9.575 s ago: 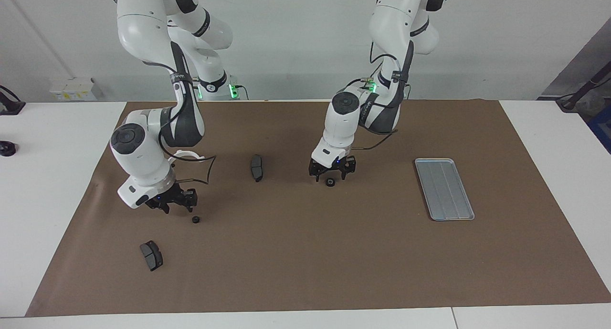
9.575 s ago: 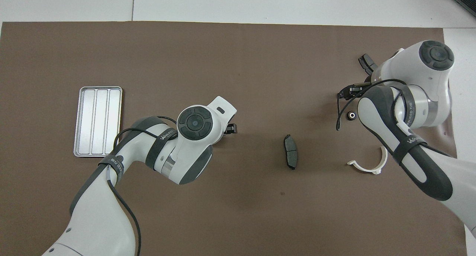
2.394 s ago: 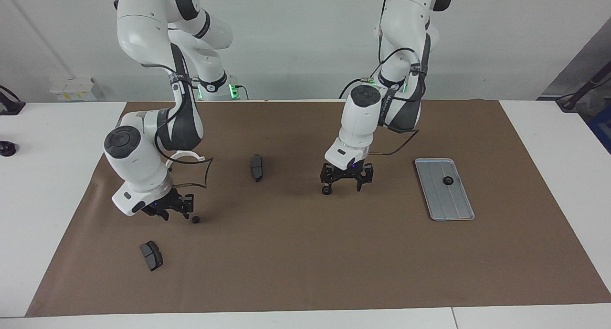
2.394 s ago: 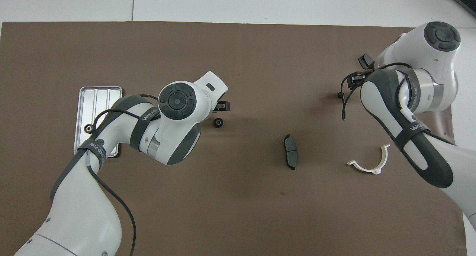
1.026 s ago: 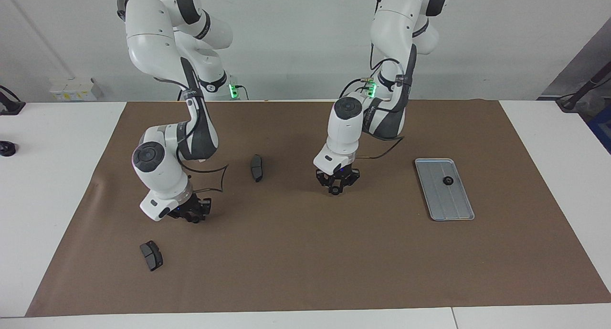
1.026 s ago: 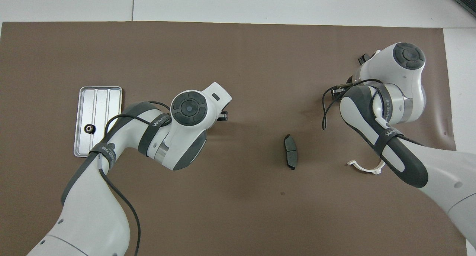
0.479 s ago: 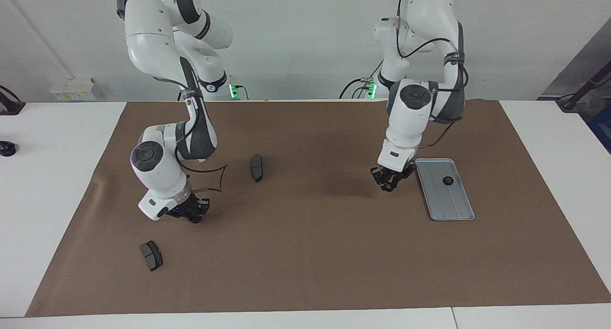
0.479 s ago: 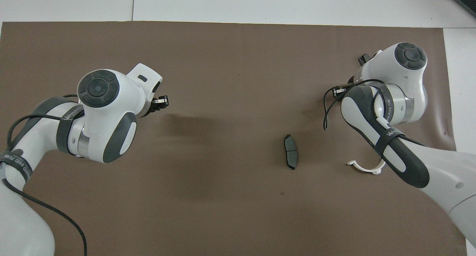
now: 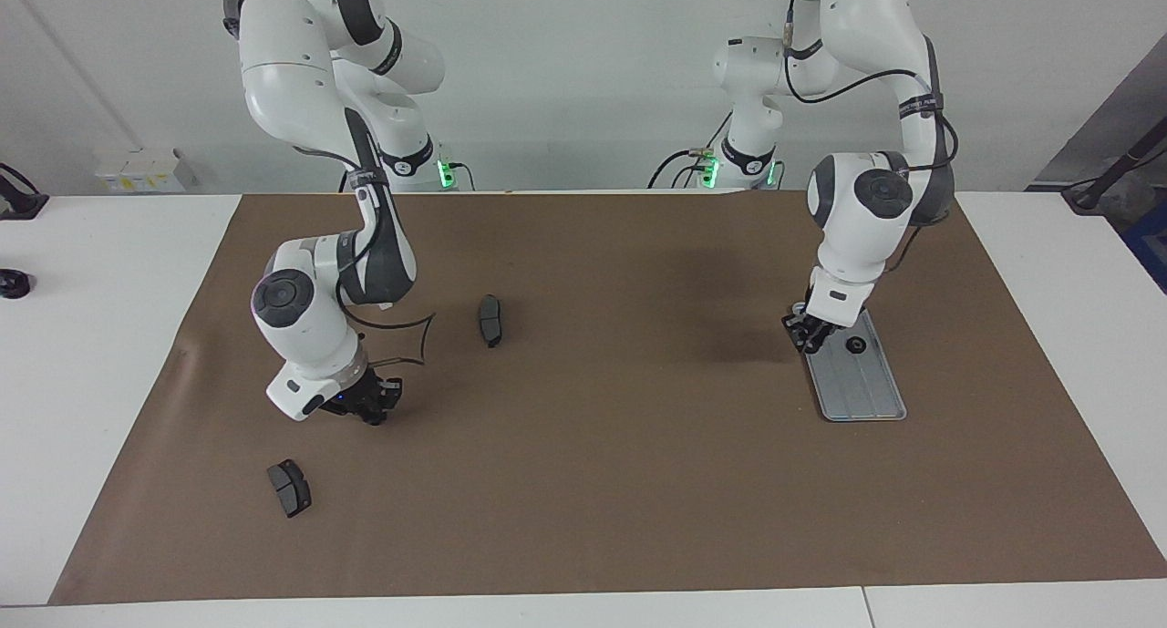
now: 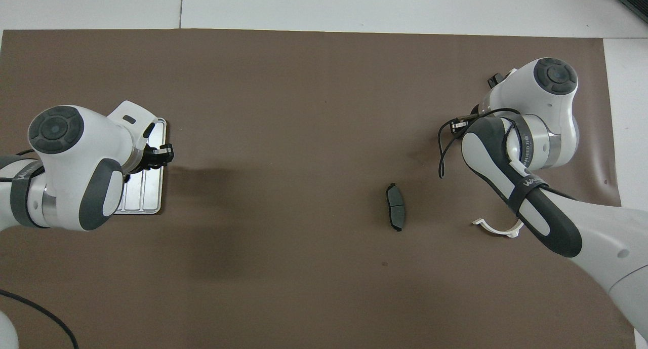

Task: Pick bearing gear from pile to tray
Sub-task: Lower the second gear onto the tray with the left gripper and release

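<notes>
The silver tray (image 9: 866,391) lies toward the left arm's end of the mat, with one black bearing gear (image 9: 855,344) on it. My left gripper (image 9: 808,334) hangs low over the tray's edge, fingers drawn together on a second small black gear. In the overhead view the left gripper (image 10: 160,155) is over the tray (image 10: 147,197), and the arm hides part of the gear on it. My right gripper (image 9: 372,411) is down on the mat at the right arm's end, closed where a third gear lay. That gear is hidden between its fingers.
A dark brake pad (image 9: 490,319) lies mid-mat and shows in the overhead view (image 10: 395,213). Another brake pad (image 9: 289,488) lies farther from the robots than the right gripper. A white half-ring (image 10: 498,230) lies partly under the right arm.
My left gripper closed on the mid-mat gear, lifted it and carried it to the tray's edge. My right gripper came down on its gear and has stayed there.
</notes>
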Controlling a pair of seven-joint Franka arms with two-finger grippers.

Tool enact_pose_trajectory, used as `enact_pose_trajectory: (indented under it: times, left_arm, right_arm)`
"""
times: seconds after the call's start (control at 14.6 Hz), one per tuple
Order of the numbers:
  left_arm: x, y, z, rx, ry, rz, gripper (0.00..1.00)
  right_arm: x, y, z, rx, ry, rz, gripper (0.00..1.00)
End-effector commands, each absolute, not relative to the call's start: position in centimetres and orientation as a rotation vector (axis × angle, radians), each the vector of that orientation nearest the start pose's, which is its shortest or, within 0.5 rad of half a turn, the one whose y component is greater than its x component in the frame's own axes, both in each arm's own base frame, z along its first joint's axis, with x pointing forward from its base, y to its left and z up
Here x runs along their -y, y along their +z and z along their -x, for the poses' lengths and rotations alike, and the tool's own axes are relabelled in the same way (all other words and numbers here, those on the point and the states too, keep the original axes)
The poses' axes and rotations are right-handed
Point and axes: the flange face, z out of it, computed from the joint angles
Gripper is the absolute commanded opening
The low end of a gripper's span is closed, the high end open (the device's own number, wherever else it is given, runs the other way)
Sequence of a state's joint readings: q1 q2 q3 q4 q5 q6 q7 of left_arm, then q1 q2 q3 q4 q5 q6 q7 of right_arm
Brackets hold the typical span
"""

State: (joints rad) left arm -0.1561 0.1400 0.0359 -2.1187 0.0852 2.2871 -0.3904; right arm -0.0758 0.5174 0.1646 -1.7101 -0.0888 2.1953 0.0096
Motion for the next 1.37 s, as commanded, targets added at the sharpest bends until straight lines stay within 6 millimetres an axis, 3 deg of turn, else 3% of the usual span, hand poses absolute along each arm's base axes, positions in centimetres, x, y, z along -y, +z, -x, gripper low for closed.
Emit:
enact_pose_trajectory:
  times: [0.0, 0.27, 0.34, 0.41, 0.48, 0.68, 0.96, 1.16, 1.3]
  left_arm:
    - [3.8, 33.8, -53.5, 0.335, -0.094, 3.057, 0.00]
    - [1.6, 31.1, -50.8, 0.335, -0.209, 3.076, 0.00]
    - [1.6, 31.2, -50.8, 0.333, -0.209, 3.076, 0.24]
    - [1.6, 31.1, -50.8, 0.330, -0.209, 3.076, 0.68]
    - [1.6, 31.4, -51.0, 0.307, -0.218, 3.078, 1.00]
    - [1.7, 32.4, -51.8, 0.214, -0.244, 3.080, 1.00]
    - [2.0, 36.4, -53.3, 0.067, -0.291, 3.073, 1.00]
    - [2.3, 41.6, -55.6, -0.078, -0.283, 3.055, 1.00]
    - [2.5, 45.7, -57.1, -0.097, -0.308, 3.052, 1.00]
  right_arm:
    - [-7.5, 31.9, -66.5, 0.137, 0.074, 3.121, 0.00]
    - [-16.6, 35.7, -66.2, 0.050, 0.068, 3.128, 0.00]
    - [-19.1, 36.4, -65.8, 0.016, 0.049, 3.126, 0.00]
    - [-21.8, 37.1, -65.3, -0.018, 0.033, 3.113, 0.00]
    - [-24.6, 37.7, -64.7, -0.060, 0.012, 3.096, 0.00]
    - [-32.3, 38.2, -61.8, -0.124, -0.036, 3.066, 0.00]
    - [-39.2, 37.2, -59.1, -0.191, -0.105, 3.002, 0.00]
    - [-42.5, 35.3, -58.0, -0.228, -0.153, 2.959, 0.00]
    - [-42.8, 34.2, -57.8, -0.237, -0.145, 2.964, 0.00]
